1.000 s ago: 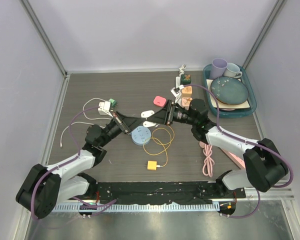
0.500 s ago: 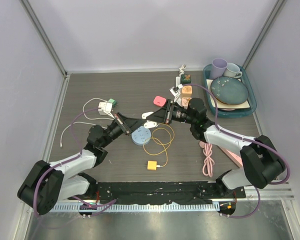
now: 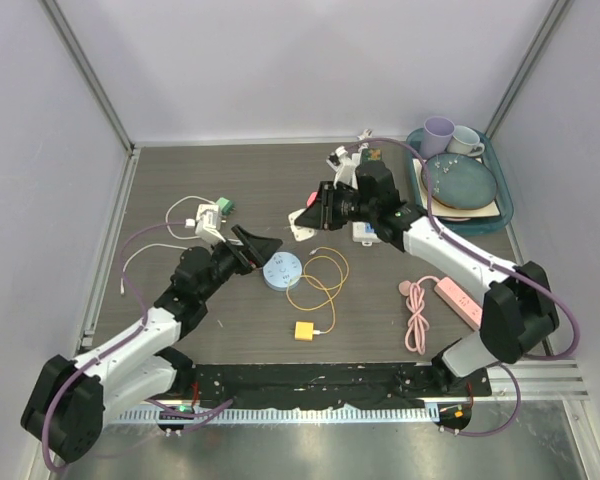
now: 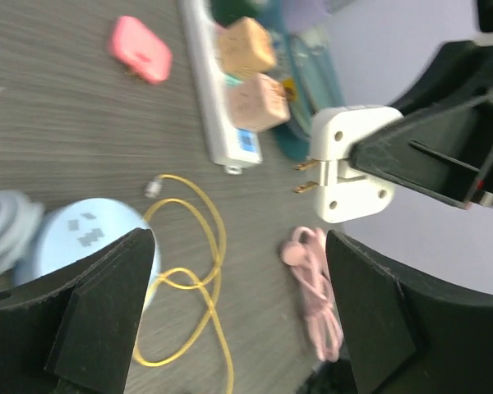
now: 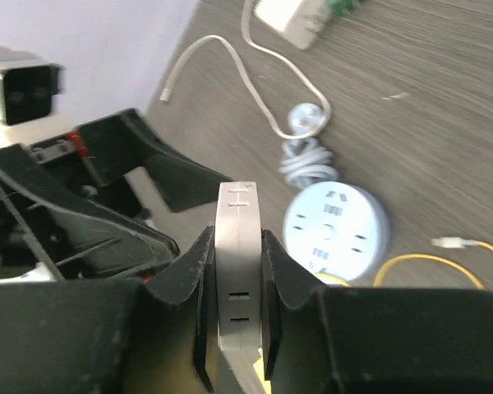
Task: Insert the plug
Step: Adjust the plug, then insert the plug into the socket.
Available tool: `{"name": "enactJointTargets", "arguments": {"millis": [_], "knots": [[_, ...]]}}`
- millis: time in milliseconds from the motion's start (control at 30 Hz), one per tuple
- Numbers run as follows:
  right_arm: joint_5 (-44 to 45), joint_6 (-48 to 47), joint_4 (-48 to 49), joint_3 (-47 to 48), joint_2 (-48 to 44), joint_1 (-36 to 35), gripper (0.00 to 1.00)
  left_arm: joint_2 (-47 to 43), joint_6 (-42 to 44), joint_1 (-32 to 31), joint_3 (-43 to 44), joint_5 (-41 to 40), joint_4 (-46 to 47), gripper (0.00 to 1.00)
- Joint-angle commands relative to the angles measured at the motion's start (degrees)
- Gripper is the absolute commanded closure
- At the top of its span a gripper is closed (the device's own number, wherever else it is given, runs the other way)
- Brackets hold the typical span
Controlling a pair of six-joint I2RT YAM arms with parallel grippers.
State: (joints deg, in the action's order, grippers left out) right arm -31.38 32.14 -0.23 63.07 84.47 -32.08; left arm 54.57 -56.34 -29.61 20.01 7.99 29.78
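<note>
My right gripper (image 3: 315, 214) is shut on the white plug (image 3: 302, 230) and holds it above the middle of the table. In the left wrist view the plug (image 4: 351, 165) hangs clear of the table with its two metal prongs pointing left. In the right wrist view the plug (image 5: 237, 263) stands edge-on, clamped between both fingers. My left gripper (image 3: 264, 243) stands open just left of it with nothing between its fingers (image 4: 107, 304). A round pale-blue socket hub (image 3: 282, 271) lies on the table below both grippers.
A white power strip (image 4: 212, 90) carrying peach adapters lies behind. A pink power strip (image 3: 458, 303) and a coiled pink cable (image 3: 416, 316) are at the right. A yellow cable (image 3: 318, 284) with a yellow box (image 3: 304, 330) lies in the middle, a tray (image 3: 506, 205) of dishes at the back right, and a green-and-white adapter (image 3: 212, 212) at the left.
My left gripper has opened, let go of the plug and drawn back to the left. My right gripper closed on the plug and carried it toward the back.
</note>
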Motion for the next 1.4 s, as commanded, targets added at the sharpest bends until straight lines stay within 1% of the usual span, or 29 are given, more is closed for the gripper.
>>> {"name": "enactJointTargets", "arguments": {"millis": [0,33,67,100,167,300,433,533,633,700,733,767,1100,1367], "knots": [[8.34,-13.41,-19.97,8.45,5.69,0.0,0.99,-0.52,6.32,-0.01,3.1,-14.04,-15.0,0.12],[10.7,-14.46,-21.81,9.78,6.67,-0.61,0.99,0.36,6.33,-0.1,3.54,-15.1,-17.89,0.12],[11.94,-15.78,-25.75,11.27,7.72,-0.88,0.99,2.11,6.33,-0.1,4.07,-15.89,-18.96,0.12],[13.43,-17.79,-27.7,13.98,10.08,-1.23,0.99,3.43,6.15,-0.01,5.03,-16.16,-19.93,0.13],[16.85,-19.57,-32.0,16.55,12.38,-2.73,0.99,7.11,5.54,-0.1,6.7,-17.12,-22.91,0.14],[20.65,-22.03,-35.36,21.73,16.69,-5.36,0.99,11.51,5.53,-0.1,9.43,-16.96,-27.57,0.18],[24.08,-23.44,-39.49,26.48,21.52,-8.35,0.99,13.02,5.1,-0.1,9.87,-17.13,-28.9,0.25],[26.27,-23.88,-40.81,29.21,23.28,-10.55,0.99,13.2,5.1,-0.54,9.79,-17.57,-29.6,0.28],[29.26,-24.14,-42.57,31.32,25.22,-12.57,0.99,13.9,4.92,-1.07,9.78,-17.13,-29.6,0.31],[30.58,-24.49,-44.24,33.08,26.8,-14.15,0.99,14.69,4.66,-1.16,9.79,-16.78,-29.6,0.31],[33.28,-24.58,-44.77,33.61,27.33,-14.76,0.99,15.74,4.48,-1.16,9.96,-16.08,-29.6,0.31],[33.92,-24.84,-45.81,34.66,27.77,-15.12,0.99,16.18,4.13,-1.24,10.13,-15.81,-29.6,0.31],[39.28,-24.32,-46.97,35.72,30.32,-17.32,0.99,20.66,2.2,-1.16,10.49,-13.18,-28.38,0.35],[41.57,-23.09,-45.3,35.46,29.7,-17.41,0.99,20.67,1.58,-1.16,10.4,-12.21,-27.76,0.37]]}}
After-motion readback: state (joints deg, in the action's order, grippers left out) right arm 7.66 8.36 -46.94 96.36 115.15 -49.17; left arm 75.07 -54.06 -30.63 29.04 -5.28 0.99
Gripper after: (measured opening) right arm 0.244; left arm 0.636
